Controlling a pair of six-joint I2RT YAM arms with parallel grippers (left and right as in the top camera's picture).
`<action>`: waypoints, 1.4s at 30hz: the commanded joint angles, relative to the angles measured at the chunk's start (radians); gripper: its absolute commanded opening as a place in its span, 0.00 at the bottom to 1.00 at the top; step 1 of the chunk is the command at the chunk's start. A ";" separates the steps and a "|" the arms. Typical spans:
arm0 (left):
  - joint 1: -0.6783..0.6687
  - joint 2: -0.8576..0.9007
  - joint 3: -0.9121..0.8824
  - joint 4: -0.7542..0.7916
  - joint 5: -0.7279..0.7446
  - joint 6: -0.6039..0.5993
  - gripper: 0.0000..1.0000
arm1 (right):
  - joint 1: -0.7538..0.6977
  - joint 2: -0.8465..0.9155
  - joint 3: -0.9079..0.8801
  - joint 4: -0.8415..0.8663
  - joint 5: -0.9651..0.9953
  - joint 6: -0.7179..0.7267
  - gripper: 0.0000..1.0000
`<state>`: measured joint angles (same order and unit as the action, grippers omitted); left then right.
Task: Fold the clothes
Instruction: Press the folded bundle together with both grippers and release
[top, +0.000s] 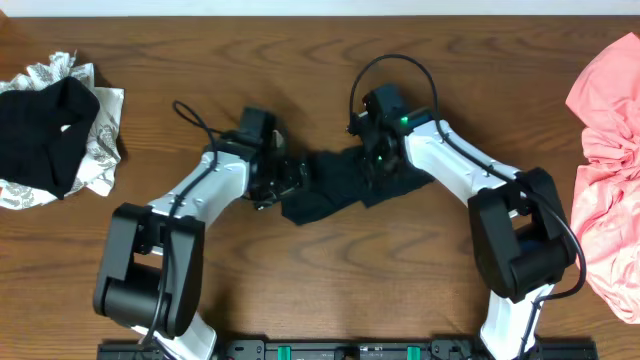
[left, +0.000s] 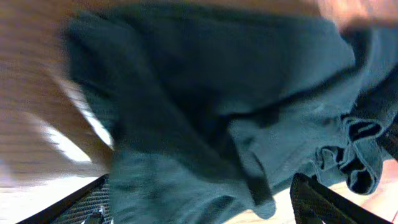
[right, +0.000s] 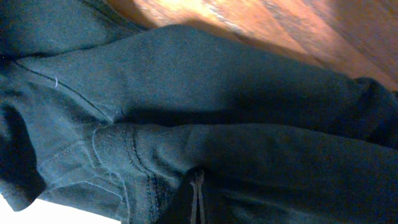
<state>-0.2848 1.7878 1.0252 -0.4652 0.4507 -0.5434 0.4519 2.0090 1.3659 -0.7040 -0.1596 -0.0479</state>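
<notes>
- Starting nearest the arms' bases, the wooden table (top: 330, 290) carries none of the clothes.
- Mid-table lies the black shirt (top: 335, 195), crumpled into a small heap between the two grippers and not yet flat.
- The left gripper (top: 297, 178) sits at the heap's left edge, jaws wide apart, cloth bunched before them, nothing pinched.
- The right gripper (top: 378, 165) bears on the heap's right part, jaws together. Whether a fold is caught I cannot tell.
- To do this step well, I judge: pinch a single layer at hem or sleeve, draw the grips apart, and spread the shirt flat before folding.
- Farther off on the left, another black garment (top: 45, 130) lies on a white-grey patterned piece (top: 100, 140). At far right is a salmon-pink tee (top: 605, 150).
- No brand, label or writing is readable.
</notes>
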 joint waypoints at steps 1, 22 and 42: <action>-0.016 0.021 -0.003 -0.003 0.010 -0.005 0.89 | 0.019 -0.027 -0.008 0.002 -0.005 -0.009 0.01; -0.012 0.023 -0.064 -0.004 -0.077 -0.029 0.19 | 0.021 -0.027 -0.008 0.008 -0.006 0.005 0.01; 0.038 0.023 0.162 -0.224 -0.184 0.320 0.06 | 0.055 -0.027 -0.008 0.153 -0.095 0.321 0.01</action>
<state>-0.2520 1.7977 1.1397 -0.6777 0.3054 -0.3138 0.4774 2.0090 1.3621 -0.5903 -0.1795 0.2173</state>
